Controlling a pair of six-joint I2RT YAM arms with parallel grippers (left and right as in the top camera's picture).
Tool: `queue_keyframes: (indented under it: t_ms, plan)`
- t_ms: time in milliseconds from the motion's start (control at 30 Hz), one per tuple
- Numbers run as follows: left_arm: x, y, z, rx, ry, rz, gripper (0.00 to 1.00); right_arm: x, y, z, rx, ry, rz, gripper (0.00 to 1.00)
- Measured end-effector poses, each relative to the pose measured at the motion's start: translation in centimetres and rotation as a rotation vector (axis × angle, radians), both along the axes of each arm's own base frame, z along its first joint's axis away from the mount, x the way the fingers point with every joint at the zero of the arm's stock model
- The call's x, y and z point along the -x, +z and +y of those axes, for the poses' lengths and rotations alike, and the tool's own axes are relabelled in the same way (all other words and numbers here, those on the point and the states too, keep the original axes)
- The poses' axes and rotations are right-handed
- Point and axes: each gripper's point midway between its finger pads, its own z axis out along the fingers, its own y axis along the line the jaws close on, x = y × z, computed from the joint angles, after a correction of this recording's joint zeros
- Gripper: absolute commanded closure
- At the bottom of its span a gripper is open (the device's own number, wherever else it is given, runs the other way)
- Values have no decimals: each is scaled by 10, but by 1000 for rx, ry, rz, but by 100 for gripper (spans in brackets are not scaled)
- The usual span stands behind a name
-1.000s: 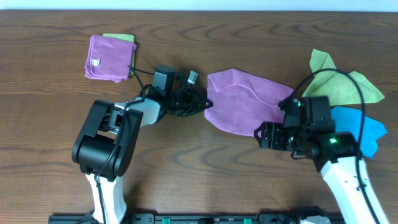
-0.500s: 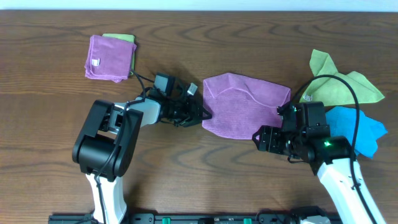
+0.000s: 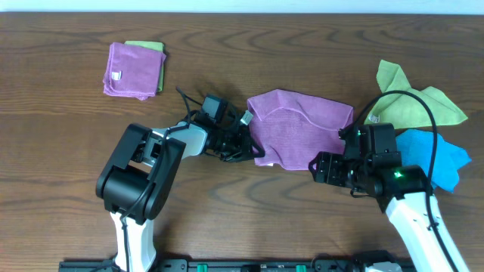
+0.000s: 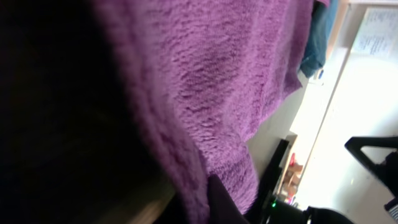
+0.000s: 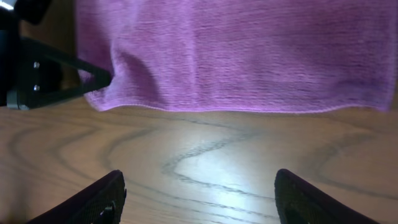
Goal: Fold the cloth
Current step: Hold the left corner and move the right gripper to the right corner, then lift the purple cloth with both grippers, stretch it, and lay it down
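Your left gripper (image 3: 248,143) was clenched on the left edge of the purple fleece cloth (image 3: 302,136), which lay spread near the worktop's middle, somewhat towards the right edge. Your right gripper (image 3: 324,167) sat just beside the cloth's near edge, jaws released, grasping nothing.

place: robot lab bench
rig: left arm (image 3: 132,177), right arm (image 3: 420,223) at wooden table (image 3: 45,189)
mount: black rail (image 3: 249,265), table's near edge
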Motion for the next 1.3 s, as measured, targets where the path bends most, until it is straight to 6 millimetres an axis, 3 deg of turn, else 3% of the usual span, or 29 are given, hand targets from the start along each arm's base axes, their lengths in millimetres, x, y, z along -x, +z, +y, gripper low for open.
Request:
queue_keyframes:
  t_ms: [233,367,533,733,967,1033,1133,1167,1200,1233,1300]
  plan:
    - [-7,3,8,18,15,-5,94,-6,-8,-19,86,-96,-10,21]
    - [-11,5,25,43,34,22,94,5,-38,-27,96,-154,24,21]
    - [4,1,37,26,11,82,94,11,-60,-38,90,-236,45,23]
    - [14,-1,42,19,-26,83,94,-6,-62,-43,63,-306,4,28]
    - [19,-1,44,16,-45,80,94,-14,-92,-43,58,-357,78,35]
    - [21,-1,44,13,-47,89,94,-22,-92,-43,51,-369,56,41]
    - [22,0,44,15,-47,93,94,-31,-93,-42,42,-378,32,58]
    - [22,0,44,17,-47,93,94,-32,-94,-43,39,-389,30,71]
    - [22,0,44,20,-48,93,94,-34,-94,-43,38,-386,22,91]
    - [22,1,43,26,-49,96,94,-35,-95,-43,36,-389,21,99]
    - [22,3,43,33,-50,97,94,-36,-96,-42,34,-391,20,99]
